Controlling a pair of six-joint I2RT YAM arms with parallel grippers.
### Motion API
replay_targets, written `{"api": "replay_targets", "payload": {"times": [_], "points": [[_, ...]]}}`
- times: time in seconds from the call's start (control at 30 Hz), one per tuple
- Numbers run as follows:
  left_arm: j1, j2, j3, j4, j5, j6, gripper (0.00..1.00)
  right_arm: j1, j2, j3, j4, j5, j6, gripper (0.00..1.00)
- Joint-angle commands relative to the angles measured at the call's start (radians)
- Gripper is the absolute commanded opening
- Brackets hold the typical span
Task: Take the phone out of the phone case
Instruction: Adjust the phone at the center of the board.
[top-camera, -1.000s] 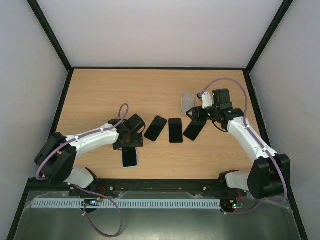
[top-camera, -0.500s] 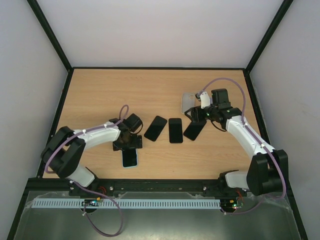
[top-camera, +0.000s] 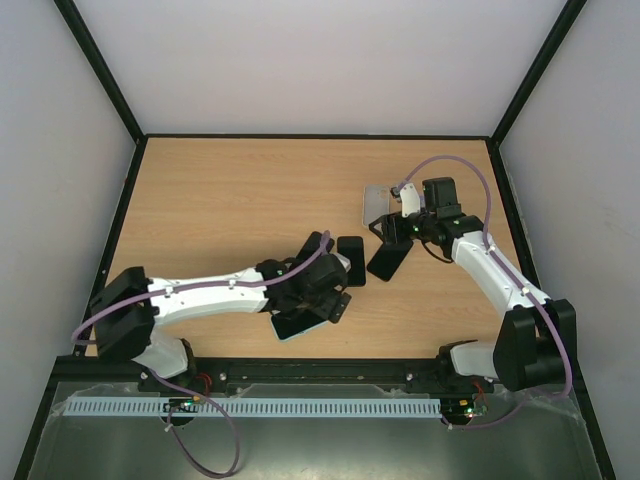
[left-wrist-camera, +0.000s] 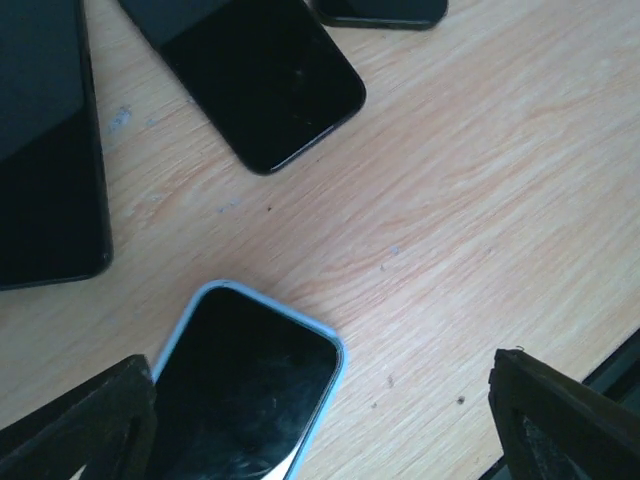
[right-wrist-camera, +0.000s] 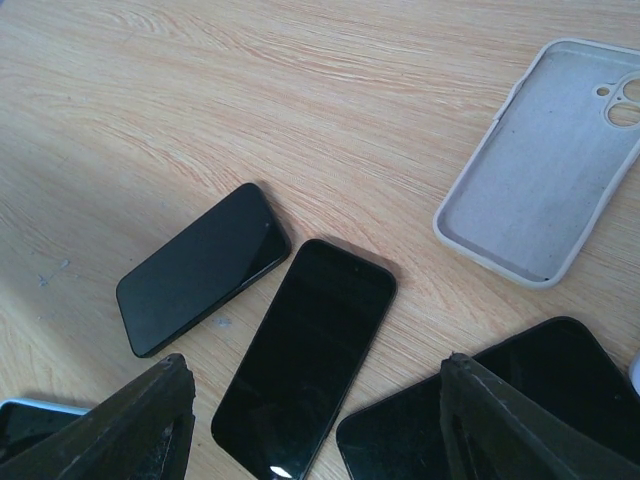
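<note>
Work surface: a light wooden table (top-camera: 220, 200) inside a white-walled enclosure with a black frame. The left arm (top-camera: 210, 292) reaches across the near half of the table toward the centre. The right arm (top-camera: 490, 265) bends inward over the right half.

The left gripper (left-wrist-camera: 320, 415) hovers low over the wood with its fingers (left-wrist-camera: 80, 425) spread wide, holding nothing. The right gripper (right-wrist-camera: 320, 430) is also spread wide and empty, above a row of three bare black phones (right-wrist-camera: 305, 355) lying flat.

The task item, a phone in a light blue case (left-wrist-camera: 240, 390), lies flat and screen up near the table's front edge. In the left wrist view its top end sits between the spread fingers, closer to the one at the picture's left. Contact cannot be confirmed.

An empty grey case (right-wrist-camera: 545, 160) lies open side up just beyond the black phones, not touching them.
</note>
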Motion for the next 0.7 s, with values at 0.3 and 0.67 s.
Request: {"api": "replay_targets", "payload": {"times": [0.3,0.67], "points": [[-0.049,-0.075,-0.275,0.028,0.682,-0.069,0.62,-0.003,0.016,0.012,0.019,-0.026,-0.020,0.65],[0.293,-0.048,-0.326,0.005,0.192,-0.256,0.99,-0.005,-0.027,0.001,0.025,-0.002,-0.020,0.65]]}}
